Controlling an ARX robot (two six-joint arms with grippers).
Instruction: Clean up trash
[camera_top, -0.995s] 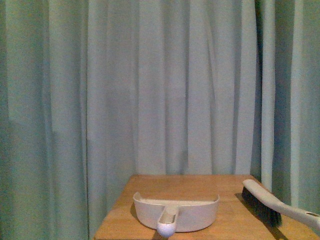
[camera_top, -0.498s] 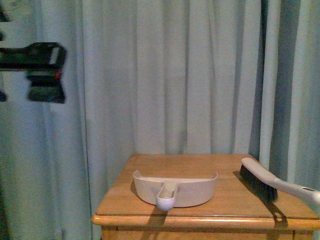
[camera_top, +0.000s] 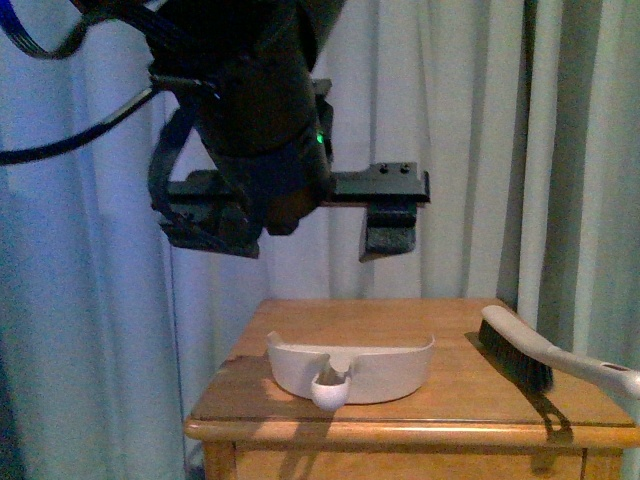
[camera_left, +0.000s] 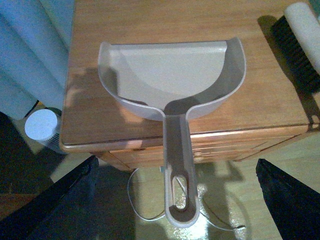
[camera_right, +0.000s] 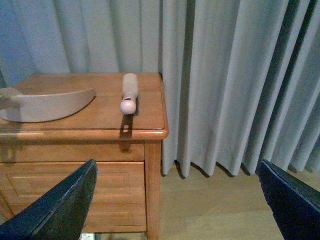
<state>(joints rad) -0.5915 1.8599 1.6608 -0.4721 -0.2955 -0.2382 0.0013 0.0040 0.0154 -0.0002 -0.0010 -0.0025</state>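
**A:** What shows in the front view?
**B:** The left gripper (camera_top: 298, 224) hangs high above a wooden table (camera_top: 450, 405), in front of a pale curtain (camera_top: 470, 150). A pinkish dustpan (camera_top: 350, 372) sits mid-table at the near edge. A brush (camera_top: 520, 348) lies on the table's right side.

**A:** And the left wrist view?
**B:** That gripper's fingers (camera_left: 55, 210) stand wide apart, holding nothing, over the dustpan. The dustpan's handle (camera_left: 177, 165) juts past the table's near edge. A white round thing (camera_left: 42, 131) stands on the floor left of the table.

**A:** The right wrist view?
**B:** The right gripper (camera_right: 175, 202) is spread wide too, with nothing between its fingers. It is low, near the table's right end, where the brush lies.

**A:** Where is the trash?
**B:** No view shows it, so I cannot tell.
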